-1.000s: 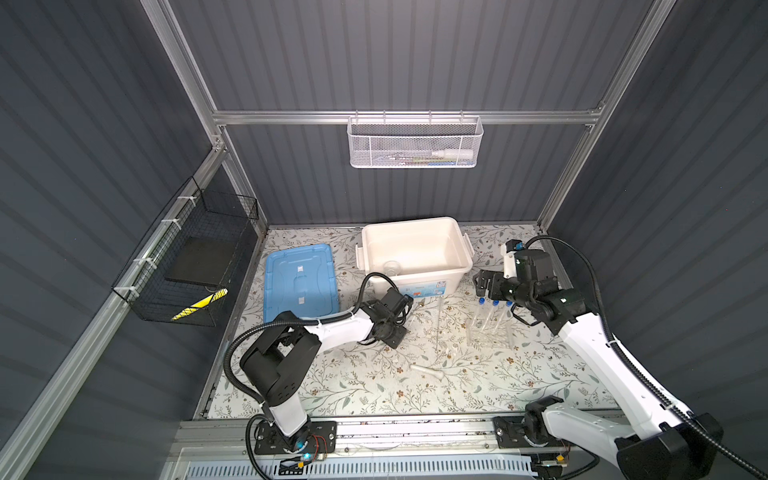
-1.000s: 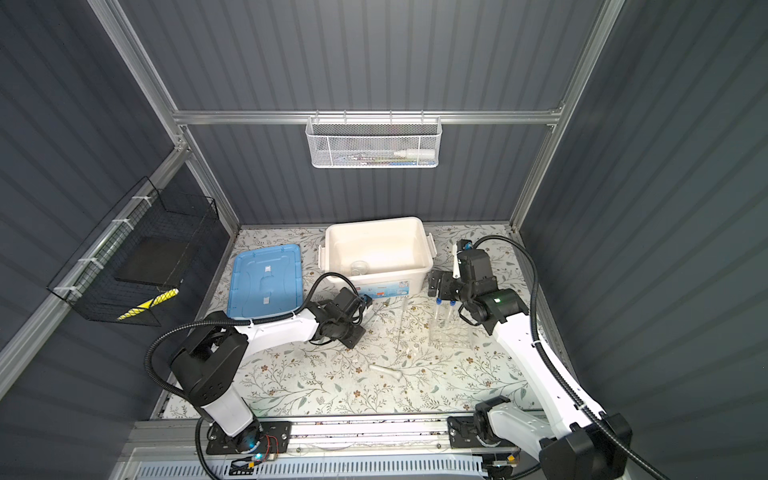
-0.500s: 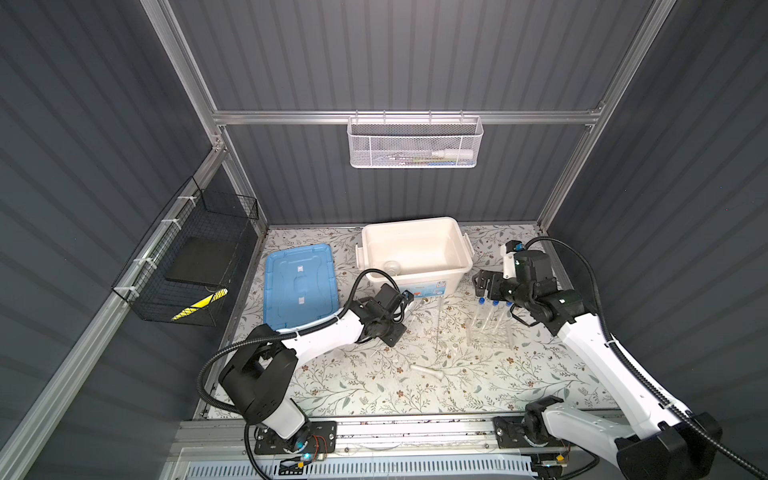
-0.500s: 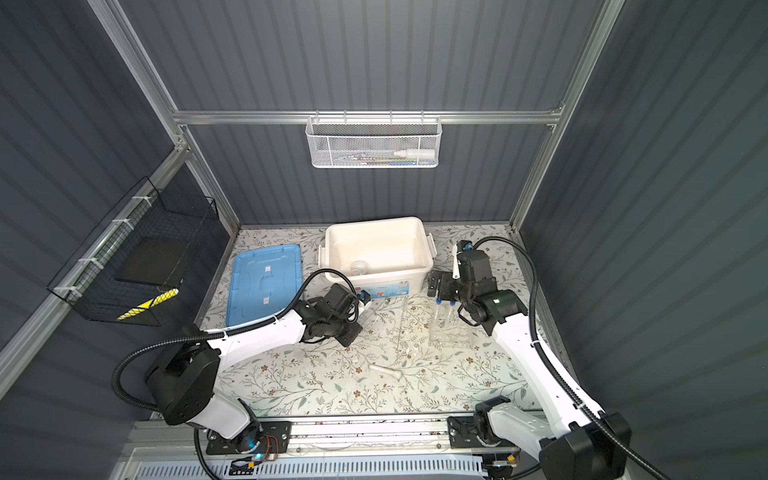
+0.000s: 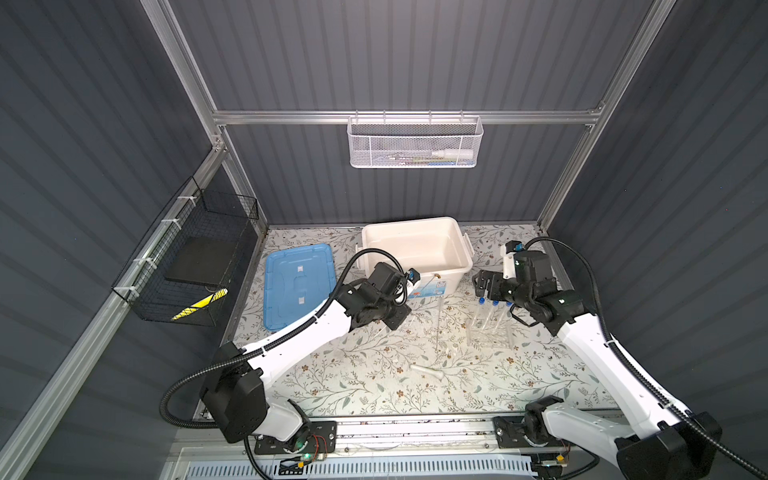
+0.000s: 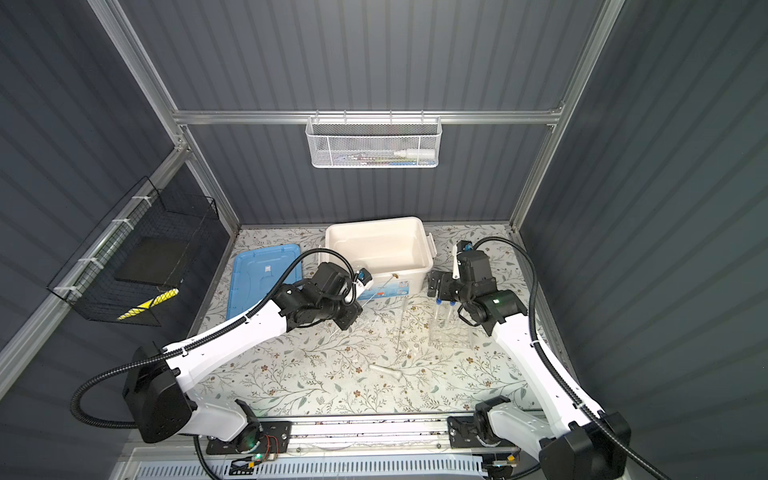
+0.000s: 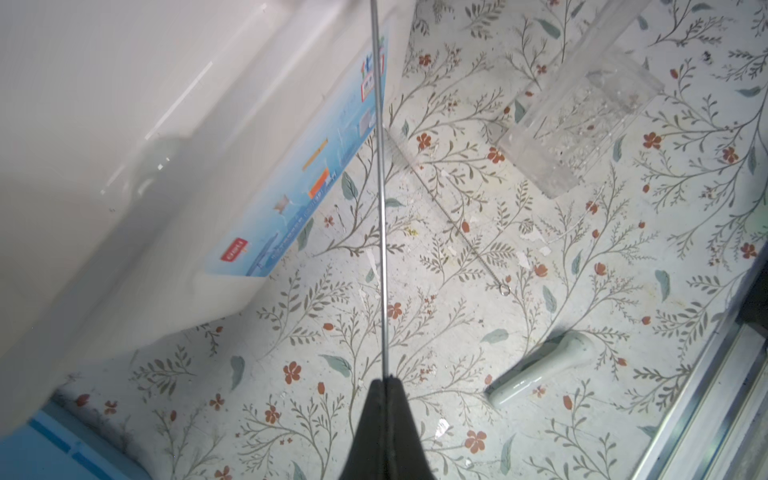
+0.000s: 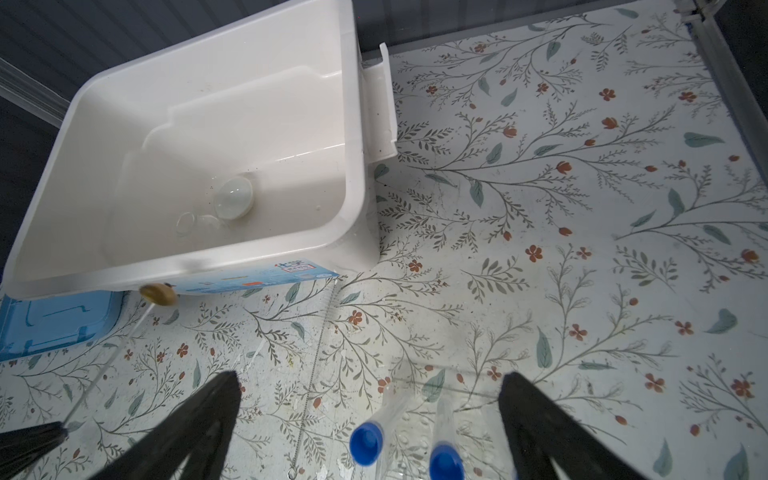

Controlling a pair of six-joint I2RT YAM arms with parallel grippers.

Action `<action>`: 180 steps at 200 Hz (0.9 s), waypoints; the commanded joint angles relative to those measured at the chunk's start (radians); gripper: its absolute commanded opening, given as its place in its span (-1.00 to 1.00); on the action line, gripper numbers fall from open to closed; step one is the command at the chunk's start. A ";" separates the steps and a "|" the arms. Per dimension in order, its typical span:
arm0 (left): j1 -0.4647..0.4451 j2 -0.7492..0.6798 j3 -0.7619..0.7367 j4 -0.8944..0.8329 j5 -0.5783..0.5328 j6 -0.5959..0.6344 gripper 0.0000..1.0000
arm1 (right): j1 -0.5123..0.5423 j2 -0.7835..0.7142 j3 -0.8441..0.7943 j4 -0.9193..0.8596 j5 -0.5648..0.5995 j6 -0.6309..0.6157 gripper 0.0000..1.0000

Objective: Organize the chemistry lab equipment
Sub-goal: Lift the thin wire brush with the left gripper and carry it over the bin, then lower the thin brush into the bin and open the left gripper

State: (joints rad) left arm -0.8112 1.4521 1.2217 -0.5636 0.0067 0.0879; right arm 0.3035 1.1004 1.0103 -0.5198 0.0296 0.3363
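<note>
My left gripper [image 7: 384,380] is shut on a thin long rod [image 7: 379,187], seen in both top views in front of the tub [image 5: 397,322] [image 6: 347,320]. The rod's brown tip [image 8: 158,294] is at the white tub's front rim [image 8: 199,266]. Above three blue-capped test tubes [image 8: 365,442] standing in the clear rack [image 5: 488,332], my right gripper [image 8: 370,376] [image 5: 484,286] is open and holds nothing. A white pestle [image 5: 428,370] [image 7: 540,374] lies on the floral mat. A small white bowl [image 8: 233,197] sits inside the tub.
A thin wire brush [image 7: 457,224] lies on the mat between the tub and the rack. The blue lid [image 5: 299,282] lies flat left of the tub. A white mesh basket [image 5: 415,143] hangs on the back wall and a black wire basket [image 5: 195,266] on the left wall.
My left arm has stretched out, its elbow sinking toward the front rail, and its wrist has moved toward the tub with the rod. The right arm has not moved.
</note>
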 commanded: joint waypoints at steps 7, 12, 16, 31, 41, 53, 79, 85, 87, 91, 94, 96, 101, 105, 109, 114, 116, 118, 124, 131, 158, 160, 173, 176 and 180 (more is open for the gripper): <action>-0.005 -0.004 0.133 -0.066 -0.054 0.080 -0.87 | -0.004 -0.001 -0.010 0.022 -0.004 0.004 0.98; -0.003 0.009 0.160 -0.078 -0.057 0.089 -0.87 | -0.004 -0.001 -0.010 0.022 -0.006 0.004 0.98; -0.003 0.018 0.179 -0.086 -0.059 0.098 -0.87 | -0.004 -0.001 -0.009 0.022 -0.007 0.004 0.98; 0.002 0.057 0.265 -0.108 -0.064 0.126 -0.87 | -0.004 -0.002 -0.012 0.024 -0.005 0.003 0.98; 0.011 0.088 0.307 -0.113 -0.068 0.150 -0.87 | -0.006 -0.002 -0.014 0.028 -0.005 0.003 0.98; 0.030 0.128 0.364 -0.118 -0.065 0.176 -0.86 | -0.006 0.000 -0.012 0.030 -0.007 -0.001 0.98; 0.089 0.235 0.496 -0.132 -0.020 0.221 -0.85 | -0.007 0.004 -0.006 0.031 -0.006 -0.009 0.98; 0.096 0.265 0.528 -0.139 -0.019 0.236 -0.85 | -0.007 0.005 -0.004 0.033 -0.008 -0.010 0.98; 0.099 0.275 0.541 -0.142 -0.019 0.242 -0.84 | -0.007 0.006 -0.003 0.034 -0.009 -0.011 0.98; 0.104 0.296 0.562 -0.148 -0.019 0.251 -0.84 | -0.007 0.007 -0.003 0.036 -0.012 -0.011 0.98; 0.109 0.310 0.577 -0.151 -0.018 0.256 -0.84 | -0.007 0.008 -0.001 0.037 -0.014 -0.011 0.98; 0.112 0.320 0.590 -0.152 -0.016 0.261 -0.84 | -0.007 0.008 0.000 0.038 -0.016 -0.012 0.98; 0.120 0.344 0.613 -0.153 -0.007 0.269 -0.84 | -0.008 0.011 0.001 0.040 -0.018 -0.013 0.98; 0.127 0.362 0.631 -0.153 0.004 0.276 -0.84 | -0.009 0.013 0.004 0.041 -0.020 -0.014 0.98; 0.132 0.380 0.649 -0.153 0.011 0.280 -0.84 | -0.009 0.013 0.006 0.041 -0.023 -0.016 0.98; 0.139 0.403 0.669 -0.153 0.020 0.284 -0.84 | -0.010 0.013 0.009 0.042 -0.023 -0.018 0.98; 0.141 0.413 0.679 -0.153 0.023 0.288 -0.84 | -0.009 0.013 0.011 0.041 -0.024 -0.019 0.98; 0.143 0.422 0.687 -0.154 0.026 0.289 -0.84 | -0.009 0.013 0.012 0.041 -0.024 -0.019 0.98; 0.147 0.452 0.717 -0.158 0.031 0.296 -0.84 | -0.010 0.013 0.017 0.041 -0.028 -0.022 0.98; 0.151 0.485 0.746 -0.162 0.032 0.300 -0.84 | -0.010 0.045 0.020 0.041 -0.030 -0.025 0.98; 0.171 0.581 0.819 -0.140 0.052 0.277 -0.85 | -0.012 0.060 0.022 0.042 -0.036 -0.029 0.98; 0.172 0.586 0.822 -0.137 0.055 0.274 -0.85 | -0.012 0.060 0.022 0.042 -0.036 -0.029 0.98; 0.178 0.617 0.836 -0.118 0.077 0.265 -0.85 | -0.012 0.066 0.022 0.041 -0.033 -0.032 0.98; 0.178 0.623 0.839 -0.116 0.077 0.265 -0.85 | -0.012 0.066 0.022 0.039 -0.033 -0.032 0.98; 0.179 0.632 0.844 -0.115 0.078 0.265 -0.85 | -0.012 0.068 0.022 0.039 -0.033 -0.034 0.98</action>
State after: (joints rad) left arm -0.6403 2.0464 2.0151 -0.6849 0.0334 0.3485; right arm 0.2958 1.1648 1.0142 -0.4831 0.0029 0.3199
